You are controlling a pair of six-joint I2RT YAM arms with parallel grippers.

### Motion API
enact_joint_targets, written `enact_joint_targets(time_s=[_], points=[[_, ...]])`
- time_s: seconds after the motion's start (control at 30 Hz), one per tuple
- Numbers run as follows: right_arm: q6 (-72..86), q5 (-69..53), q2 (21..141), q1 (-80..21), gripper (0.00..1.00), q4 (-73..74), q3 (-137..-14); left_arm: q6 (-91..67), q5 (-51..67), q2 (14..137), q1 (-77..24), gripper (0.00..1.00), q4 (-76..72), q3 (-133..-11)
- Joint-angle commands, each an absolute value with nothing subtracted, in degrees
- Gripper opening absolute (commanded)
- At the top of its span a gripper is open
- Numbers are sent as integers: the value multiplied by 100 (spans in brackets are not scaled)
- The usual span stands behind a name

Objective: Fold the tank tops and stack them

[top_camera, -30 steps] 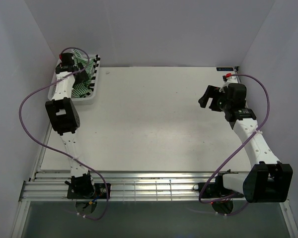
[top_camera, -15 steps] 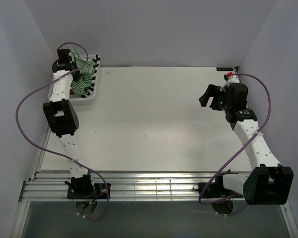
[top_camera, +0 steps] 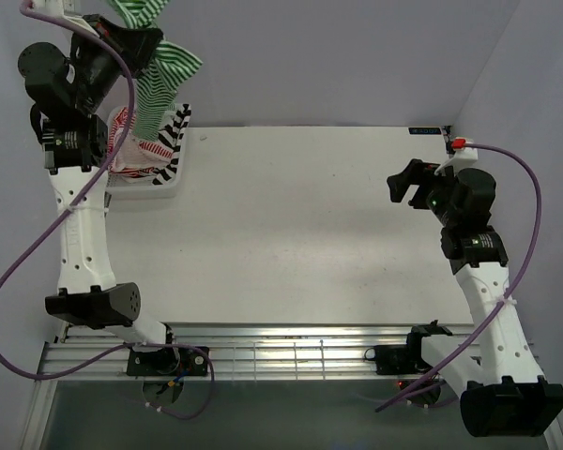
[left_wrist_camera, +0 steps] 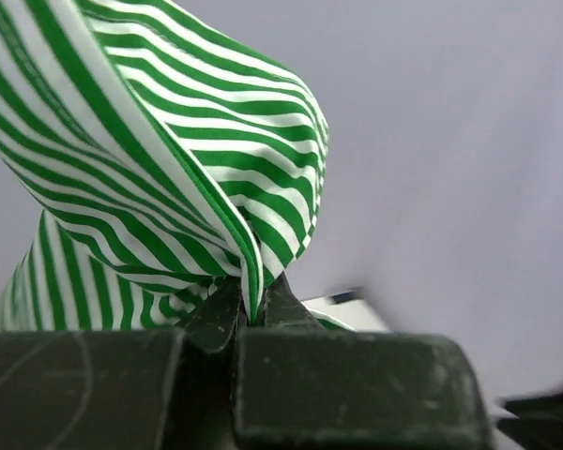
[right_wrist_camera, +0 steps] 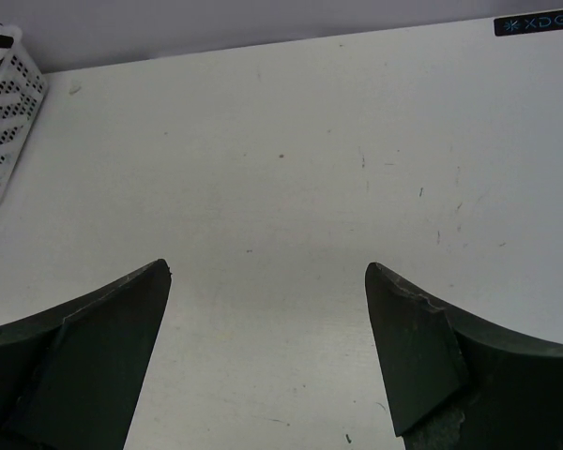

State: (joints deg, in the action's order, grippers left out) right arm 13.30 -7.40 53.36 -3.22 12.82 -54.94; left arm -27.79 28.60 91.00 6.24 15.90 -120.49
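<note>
The white plastic mesh basket [top_camera: 165,184] holds a red-and-white striped top [top_camera: 127,156]. High above it the left gripper [left_wrist_camera: 253,314] pinches the green-and-white striped top [left_wrist_camera: 169,169]. The right gripper [right_wrist_camera: 267,270] is open.

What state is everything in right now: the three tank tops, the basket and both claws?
green-and-white tank top: bunched, hanging in the air from the left claw.
red-and-white tank top: crumpled in the basket.
black-and-white tank top: unfolded, in the basket.
basket: upright, holding two tops.
left claw: shut on the green-and-white tank top.
right claw: open, empty.
</note>
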Motion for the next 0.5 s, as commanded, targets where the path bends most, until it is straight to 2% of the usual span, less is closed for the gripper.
enact_joint_targets(time_s=[0.0,0.2,0.3,0.37,0.47], points=[[1292,-511,5011,-334,90,1353,-5511,-3892,4437,9123,-154,0,355,-11926],[1389,-115,4571,-334,90,1573,-5502,-4464,4473,9790,-1737,0,44,-13023],[1389,322,4430,-325,90,1801,-5537,-4893,4570,10220,-1977,0,-341,-13464],[1389,648,4351,-334,90,2046,-5572,-5036,4518,10239,-1986,0,-535,-13308],[1441,1027,4298,-334,90,2354,-5651,-4853,4150,9898,-1986,0,-484,-12396]])
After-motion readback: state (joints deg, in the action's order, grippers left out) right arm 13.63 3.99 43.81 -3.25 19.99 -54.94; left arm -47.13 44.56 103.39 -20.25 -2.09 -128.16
